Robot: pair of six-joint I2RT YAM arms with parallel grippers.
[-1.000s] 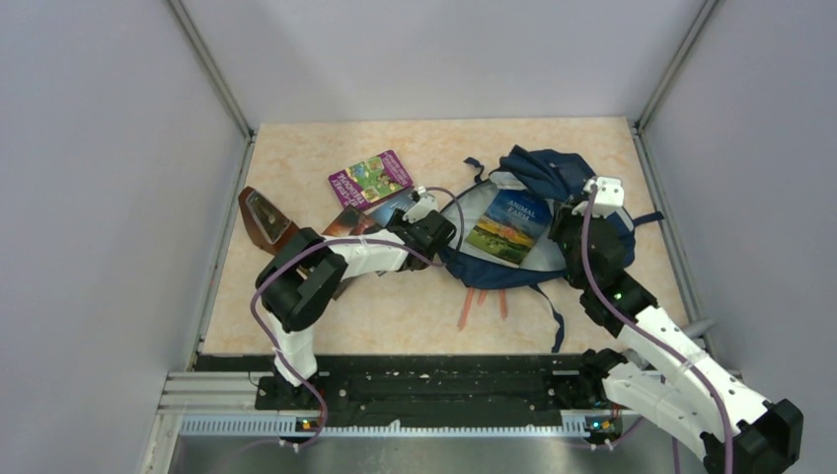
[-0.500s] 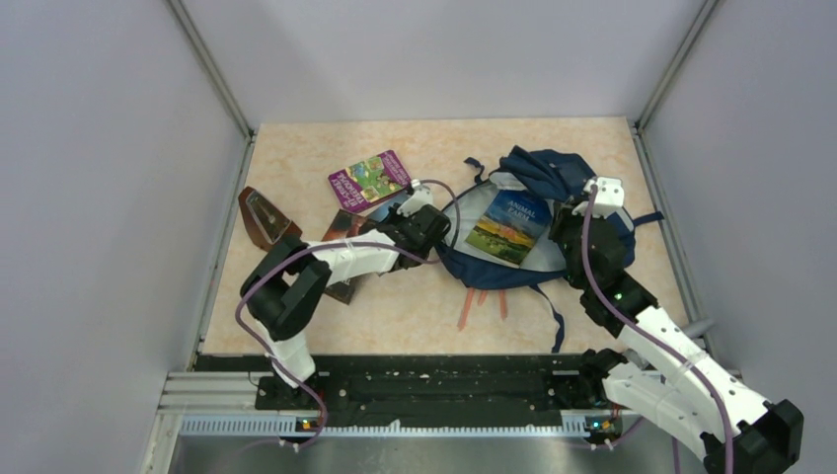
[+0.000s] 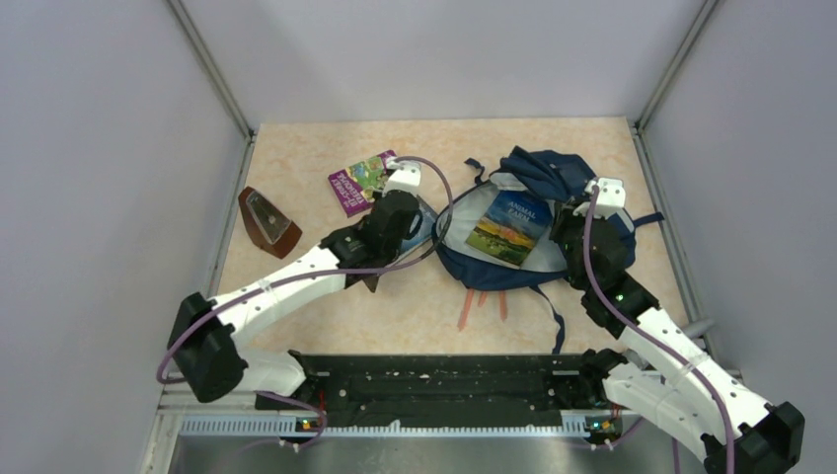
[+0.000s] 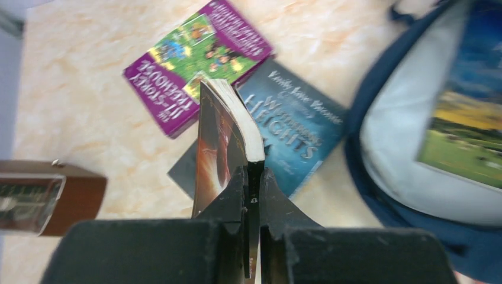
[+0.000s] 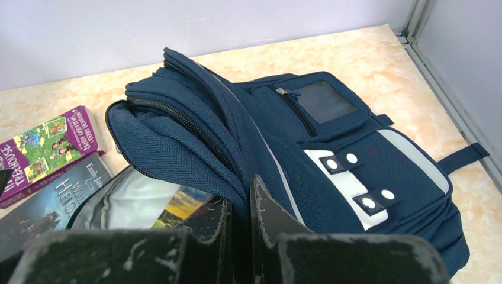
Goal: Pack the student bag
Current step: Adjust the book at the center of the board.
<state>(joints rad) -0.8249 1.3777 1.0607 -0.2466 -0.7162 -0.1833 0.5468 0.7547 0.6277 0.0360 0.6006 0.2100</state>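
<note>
On table (image 3: 415, 308), four books (image 3: 363, 181), one bag (image 5: 331, 142); left gripper (image 4: 253, 171) clamps book (image 4: 222, 139), right gripper (image 5: 240, 219) bag.

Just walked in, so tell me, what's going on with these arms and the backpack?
The left gripper is shut on a brown paperback, held on edge above the Wuthering Heights book. The right gripper pinches a flap of the student bag, holding it open. An Animal Farm book lies in the opening.
</note>
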